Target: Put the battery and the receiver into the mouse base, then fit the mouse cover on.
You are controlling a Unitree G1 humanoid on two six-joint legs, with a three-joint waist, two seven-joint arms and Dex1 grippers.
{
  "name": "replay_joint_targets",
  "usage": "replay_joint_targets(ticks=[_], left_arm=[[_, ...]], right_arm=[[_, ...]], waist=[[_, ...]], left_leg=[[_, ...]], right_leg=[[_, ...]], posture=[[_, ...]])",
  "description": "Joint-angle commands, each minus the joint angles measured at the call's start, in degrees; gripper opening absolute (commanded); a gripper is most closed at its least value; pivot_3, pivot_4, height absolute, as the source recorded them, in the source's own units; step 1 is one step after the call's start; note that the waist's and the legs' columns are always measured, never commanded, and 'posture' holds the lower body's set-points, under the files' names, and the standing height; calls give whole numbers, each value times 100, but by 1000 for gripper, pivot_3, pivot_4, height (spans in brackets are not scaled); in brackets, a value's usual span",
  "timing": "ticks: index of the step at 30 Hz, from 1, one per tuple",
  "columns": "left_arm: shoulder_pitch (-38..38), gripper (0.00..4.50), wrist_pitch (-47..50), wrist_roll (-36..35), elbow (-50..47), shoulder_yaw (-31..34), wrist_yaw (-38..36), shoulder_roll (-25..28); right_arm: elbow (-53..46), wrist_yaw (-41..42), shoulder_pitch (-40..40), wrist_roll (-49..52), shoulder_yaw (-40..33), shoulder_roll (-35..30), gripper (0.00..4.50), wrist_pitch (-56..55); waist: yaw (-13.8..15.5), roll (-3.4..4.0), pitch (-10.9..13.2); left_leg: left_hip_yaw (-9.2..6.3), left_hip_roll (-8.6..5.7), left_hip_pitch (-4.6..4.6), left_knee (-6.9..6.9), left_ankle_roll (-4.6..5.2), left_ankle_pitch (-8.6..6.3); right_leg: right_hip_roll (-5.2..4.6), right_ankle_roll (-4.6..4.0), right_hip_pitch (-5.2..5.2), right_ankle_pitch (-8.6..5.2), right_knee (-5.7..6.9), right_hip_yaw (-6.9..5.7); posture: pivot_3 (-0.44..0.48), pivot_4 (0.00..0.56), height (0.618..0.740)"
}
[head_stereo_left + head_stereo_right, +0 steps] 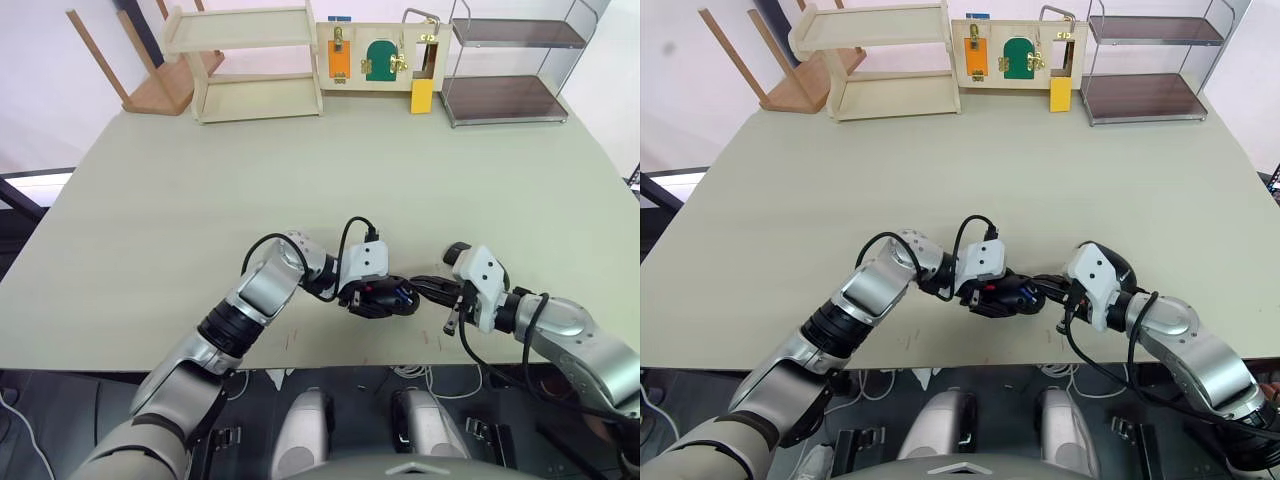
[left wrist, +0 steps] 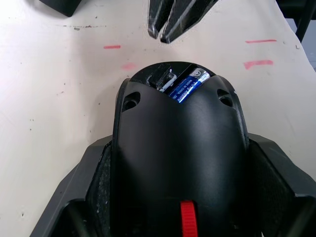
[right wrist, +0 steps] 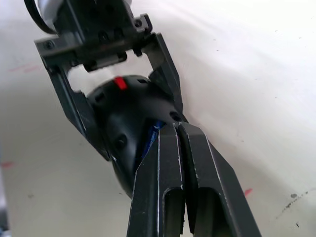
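My left gripper (image 1: pixel 383 296) is shut on the black mouse base (image 2: pixel 177 148), one finger (image 2: pixel 94 177) on each side, just above the table near its front edge. The base's red part (image 2: pixel 188 217) faces the left wrist. The blue battery (image 2: pixel 187 86) lies in the open recess at the base's far end. A small dark piece (image 2: pixel 163 79) sits beside it; I cannot tell whether it is the receiver. My right gripper (image 1: pixel 420 285) is shut with nothing visible in it, its tips (image 3: pixel 173 129) at that end of the base. The mouse cover is on the table just behind my right gripper, partly in view.
At the table's back edge stand a wooden stand (image 1: pixel 150 85), a pale wooden shelf (image 1: pixel 250 65), a board of latches (image 1: pixel 380 55) and a wire rack (image 1: pixel 510 70). Red marks (image 2: pixel 259 63) are on the tabletop (image 1: pixel 200 200) near the base.
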Motion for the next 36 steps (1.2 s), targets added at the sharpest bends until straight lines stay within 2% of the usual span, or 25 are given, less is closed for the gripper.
replay_joint_targets(ticks=[1,10,36], left_arm=[[84,3023,143,73,35,-149,-54,83],[73,3023,153,78,37,-148,-37,67],[62,3023,209,65,2,-161,-56,64]], right_arm=[[-9,95,-33,-195,-51,164,89,-245],[236,474,-43,-559,-35,348,89,-432],[923,560,115,-1398,144,565,89,-376]], waist=[[1,0,0],[5,0,0],[8,-12,-17]], left_leg=[[1,0,1,0,0,0],[2,0,3,0,0,0],[3,-1,17,1,-1,0]], right_leg=[[0,0,0,0,3,1],[1,-15,1,9,8,4],[2,-16,5,4,29,7]], posture=[[0,150,740],[0,150,740],[0,150,740]])
